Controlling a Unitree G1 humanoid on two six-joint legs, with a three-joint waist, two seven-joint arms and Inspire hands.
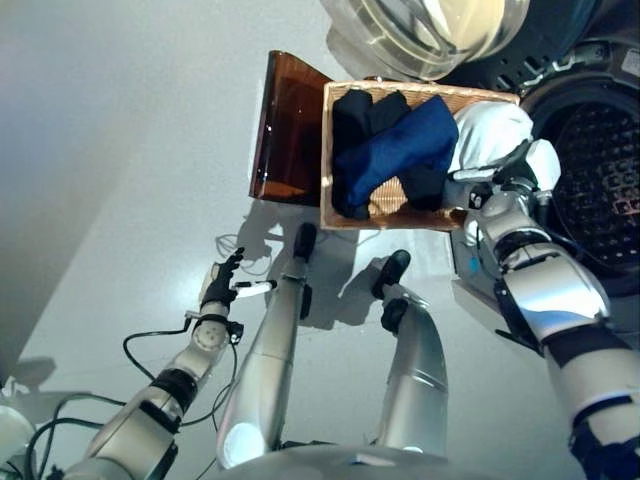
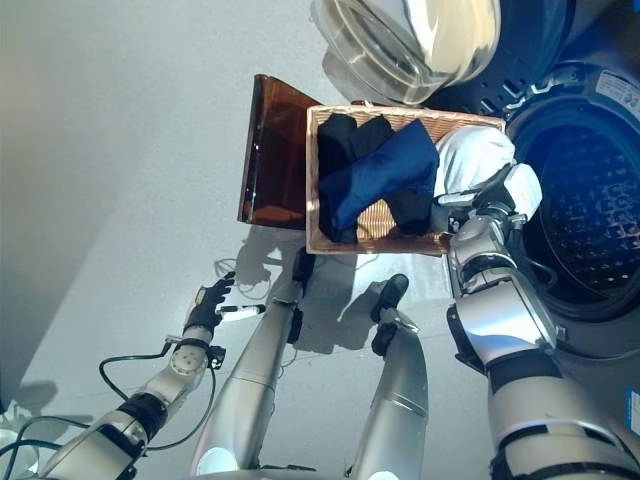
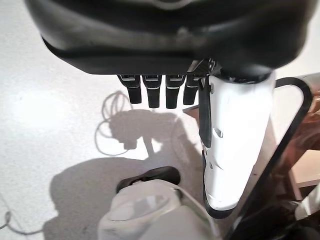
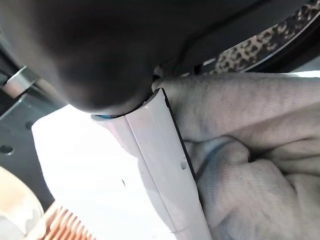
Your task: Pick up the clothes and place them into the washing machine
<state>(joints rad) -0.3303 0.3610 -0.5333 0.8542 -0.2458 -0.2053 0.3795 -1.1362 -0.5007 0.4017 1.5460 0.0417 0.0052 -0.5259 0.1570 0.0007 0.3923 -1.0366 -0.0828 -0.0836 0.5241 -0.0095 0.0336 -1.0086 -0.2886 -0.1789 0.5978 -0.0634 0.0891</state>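
A wicker basket [image 1: 330, 150] of laundry sits on the pale floor [image 1: 130, 150] beside the open front-loading washing machine [image 1: 600, 170], its glass door [image 1: 425, 30] swung out at the far edge of the head views. In the basket lie a dark blue garment [image 1: 400, 150] and black clothes [image 1: 355, 115]; a white garment [image 1: 490, 130] is bunched at the basket's right end, against the machine's opening. The right hand [image 1: 515, 165] is on that white cloth, its white-covered thumb pressed along the fabric in the right wrist view, which also shows the perforated drum [image 4: 250, 47] just behind; whether the fingers close round the cloth cannot be told. An amber translucent panel [image 1: 285, 130] stands against the basket's left side. The left hand [image 1: 220, 285] hangs low over bare floor, well apart from the basket, fingers straight and holding nothing. A label on the machine's front is too small to read. The floor to the left lies open.
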